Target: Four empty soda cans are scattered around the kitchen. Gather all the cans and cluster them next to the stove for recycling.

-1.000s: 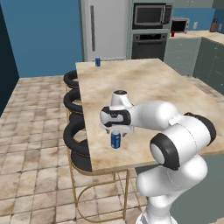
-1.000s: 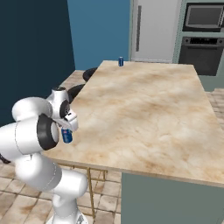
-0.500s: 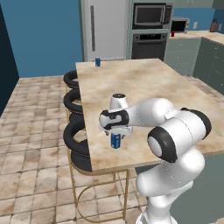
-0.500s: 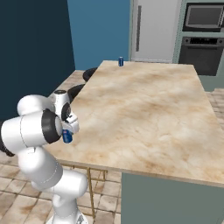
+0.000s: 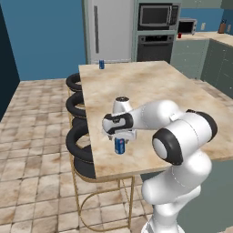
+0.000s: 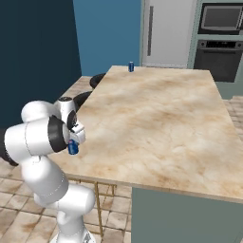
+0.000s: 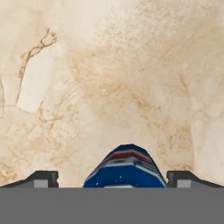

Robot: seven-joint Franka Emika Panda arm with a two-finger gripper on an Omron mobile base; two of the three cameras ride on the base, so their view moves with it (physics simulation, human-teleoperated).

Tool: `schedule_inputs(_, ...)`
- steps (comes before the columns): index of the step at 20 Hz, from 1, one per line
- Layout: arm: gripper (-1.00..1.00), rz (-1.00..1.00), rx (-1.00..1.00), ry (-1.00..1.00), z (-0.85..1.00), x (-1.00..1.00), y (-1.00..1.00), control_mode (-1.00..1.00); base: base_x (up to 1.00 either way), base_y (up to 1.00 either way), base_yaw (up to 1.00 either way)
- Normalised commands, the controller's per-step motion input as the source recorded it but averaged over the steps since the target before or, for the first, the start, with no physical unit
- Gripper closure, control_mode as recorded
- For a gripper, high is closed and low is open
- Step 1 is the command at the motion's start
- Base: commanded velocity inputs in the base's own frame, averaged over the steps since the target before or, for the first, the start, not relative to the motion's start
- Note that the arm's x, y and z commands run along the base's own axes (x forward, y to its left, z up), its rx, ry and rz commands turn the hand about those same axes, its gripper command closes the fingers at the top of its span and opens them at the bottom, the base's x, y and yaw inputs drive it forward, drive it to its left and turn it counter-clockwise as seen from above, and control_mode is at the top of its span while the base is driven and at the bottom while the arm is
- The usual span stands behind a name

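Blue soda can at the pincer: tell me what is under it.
The blue soda can stands on the marble island counter, between the open pincer fingers. The counter patch directly beneath is covered by the can itself.

Marble island counter (image 5: 150, 86), black stools (image 5: 79, 141) beside it, refrigerator (image 5: 109, 29) behind.

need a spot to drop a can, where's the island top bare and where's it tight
The beige marble island top is bare between the far blue soda can and its near edge. It is tight at the stool-side near edge, where the gripper straddles another blue soda can.
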Motion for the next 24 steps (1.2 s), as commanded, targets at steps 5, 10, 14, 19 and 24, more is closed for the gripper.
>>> schedule_inputs(5, 1.00, -0.04, 0.00, 0.10, -0.16, -0.05, 0.00, -1.00, 0.00, 0.00, 0.00)
schedule_inputs(10, 1.00, -0.07, 0.00, 0.05, -0.08, -0.21, 0.00, -1.00, 0.00, 0.00, 0.00)
schedule_inputs(14, 1.00, -0.08, 0.00, -0.10, 0.16, -0.28, -0.04, -1.00, 0.00, 0.00, 0.00)
schedule_inputs(19, 1.00, -0.02, 0.00, -0.17, 0.18, -0.27, -0.05, -1.00, 0.00, 0.00, 0.00)
schedule_inputs(24, 1.00, 0.00, 0.00, -0.01, 0.18, -0.22, -0.12, -1.00, 0.00, 0.00, 0.00)
